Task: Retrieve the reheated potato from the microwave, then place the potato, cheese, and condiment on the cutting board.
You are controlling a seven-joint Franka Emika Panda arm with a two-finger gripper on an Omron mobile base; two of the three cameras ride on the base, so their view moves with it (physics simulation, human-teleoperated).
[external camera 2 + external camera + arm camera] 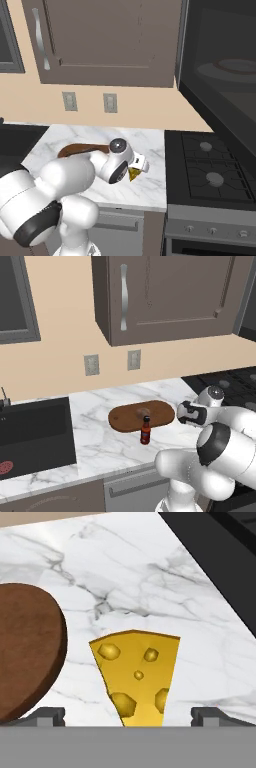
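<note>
I've got the gripper (128,714) low over the marble counter (150,587), jaws spread wide, nothing between them. In the hand view the two fingertips (47,714) sit far apart at the bottom, and the cheese (136,674) lies flat on the counter between them, its narrow end toward the camera. No contact with the wedge that I can see.

Board (27,649) is just beside the cheese in the hand view, a strip of marble between them, not touching. From the left base view the board (141,415) lies on the counter below the wall outlets, with a faint rounded brownish lump on it that may be the potato (143,413); too blurred to be sure. Bottle (145,430) stands upright on the counter at the board's near edge, off the wood or just touching, can't tell.

Right base view: the hand hides most of the cheese (134,174), a yellow corner showing under it. Microwave (220,75) hangs above the stove (210,170), its door closed. Sink (35,433) lies well apart from the board.
</note>
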